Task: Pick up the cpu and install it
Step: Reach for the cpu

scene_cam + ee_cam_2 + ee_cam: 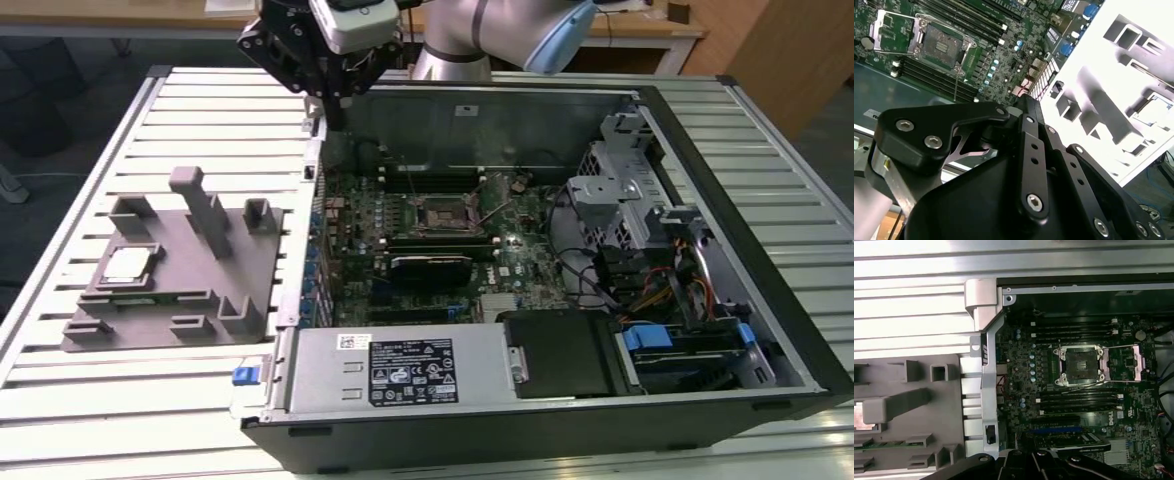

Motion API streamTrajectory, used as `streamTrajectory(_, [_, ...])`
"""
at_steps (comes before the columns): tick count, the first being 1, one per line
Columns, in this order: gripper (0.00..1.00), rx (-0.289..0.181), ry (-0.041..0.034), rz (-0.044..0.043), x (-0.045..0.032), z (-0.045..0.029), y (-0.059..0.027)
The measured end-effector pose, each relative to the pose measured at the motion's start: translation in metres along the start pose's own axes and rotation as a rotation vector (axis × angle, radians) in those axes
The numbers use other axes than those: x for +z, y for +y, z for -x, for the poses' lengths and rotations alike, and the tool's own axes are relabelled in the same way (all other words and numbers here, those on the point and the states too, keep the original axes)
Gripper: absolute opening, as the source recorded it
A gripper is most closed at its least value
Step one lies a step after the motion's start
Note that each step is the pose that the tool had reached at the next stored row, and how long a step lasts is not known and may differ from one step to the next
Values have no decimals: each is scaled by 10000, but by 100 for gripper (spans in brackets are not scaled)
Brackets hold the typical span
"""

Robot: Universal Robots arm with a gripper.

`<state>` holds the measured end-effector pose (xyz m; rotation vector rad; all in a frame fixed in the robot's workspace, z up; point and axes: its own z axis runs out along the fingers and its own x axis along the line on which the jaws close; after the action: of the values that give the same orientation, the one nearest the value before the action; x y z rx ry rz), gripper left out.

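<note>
table: one slatted metal top [80, 400], everything sits on it
silver box: one [334, 375], black label, in the nearest corner of the computer case
computer case: one [534, 430], lying open side up, on the exterior view's right of the holder
holder: one, grey plastic [200, 290], flat on the table just beside the case
cpu: one [130, 263], flat in a pocket of the holder, metal top up, well apart from the gripper
cpu handling: probably light, stiff and thin; the smooth metal top looks slippery; underside contacts likely fragile, so no hard squeeze and no dragging
cpu hold: best guess is two opposite side edges, kept level; the pocket walls sit close around it, so little room to get in
socket: one [441, 212], on the board inside the case, hollow centre bare, cover plate swung open in the first wrist view, no chip in it
gripper: one [327, 95], hanging over the far wall of the case, near the corner toward the holder; closed; not carrying the cpu
task state: cpu not yet picked up, socket unfilled
</note>
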<state>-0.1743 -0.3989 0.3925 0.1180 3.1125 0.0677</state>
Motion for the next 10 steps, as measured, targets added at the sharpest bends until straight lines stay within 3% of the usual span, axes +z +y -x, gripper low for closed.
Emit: streamTrajectory(10, [11,-1,0,0,-1,-62,-5])
